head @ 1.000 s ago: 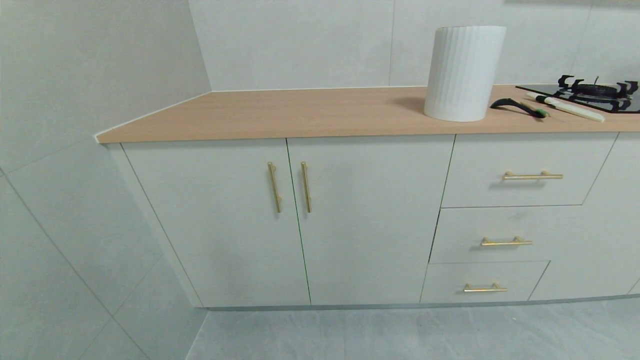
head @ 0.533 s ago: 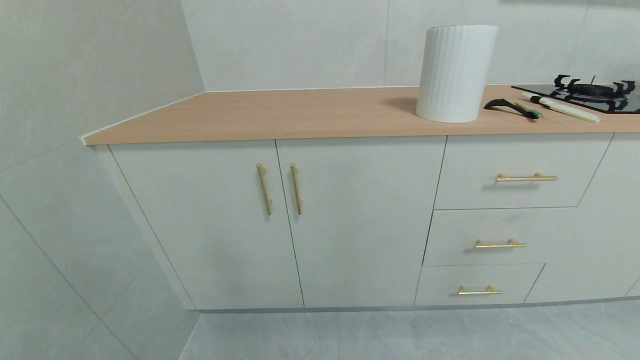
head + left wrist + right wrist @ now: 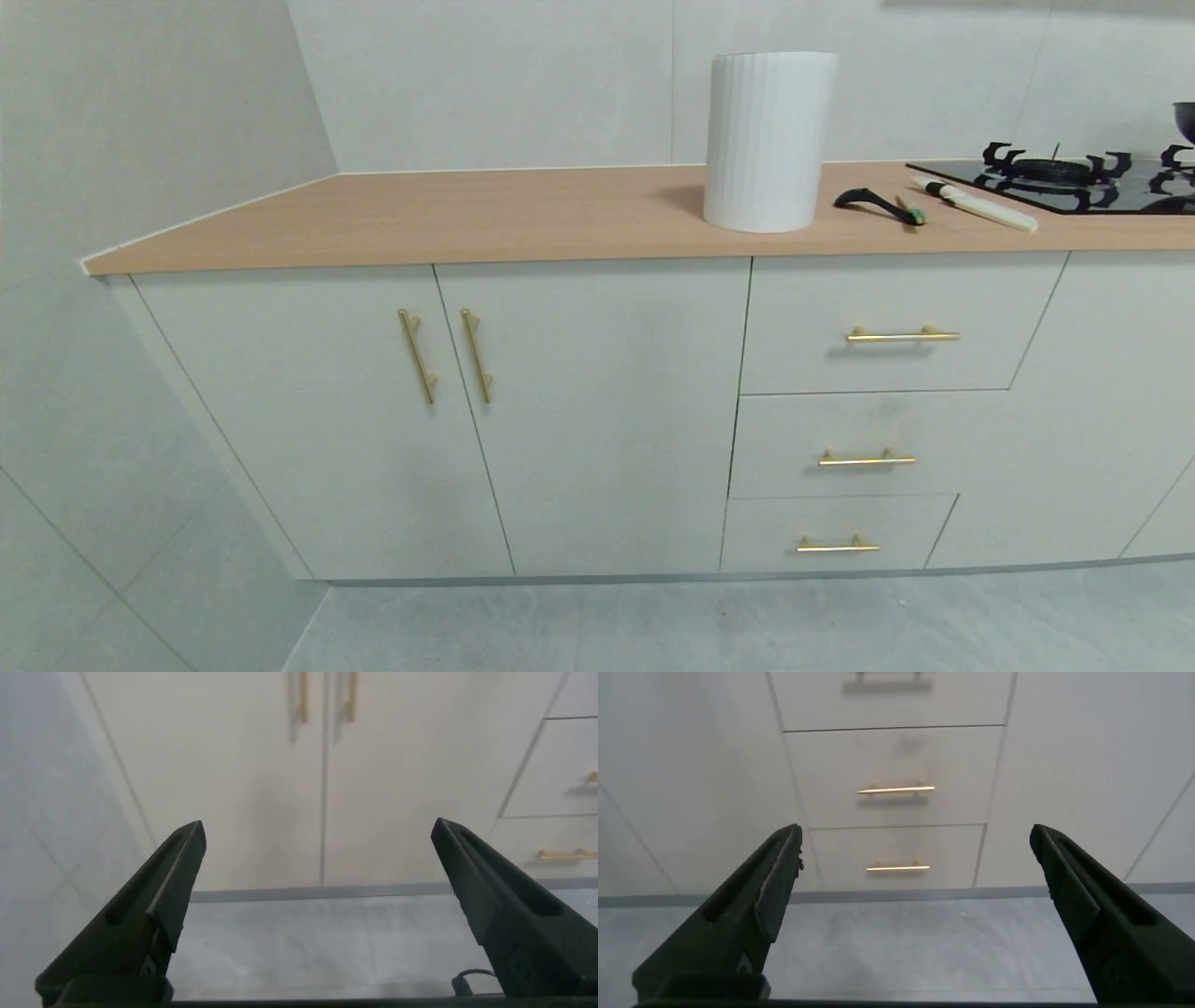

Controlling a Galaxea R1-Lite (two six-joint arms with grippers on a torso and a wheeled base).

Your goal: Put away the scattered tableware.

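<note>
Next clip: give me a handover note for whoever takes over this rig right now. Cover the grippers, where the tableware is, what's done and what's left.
Left gripper: open, empty, held low facing the cabinet doors.
Right gripper: open, empty, facing the drawers.
Things: the black utensil and the cream utensil lie on the countertop, between the white ribbed container and the stove.
Done: nothing put away; doors and drawers are shut.
Left: pick up both utensils and stow them, probably in the container.
</note>
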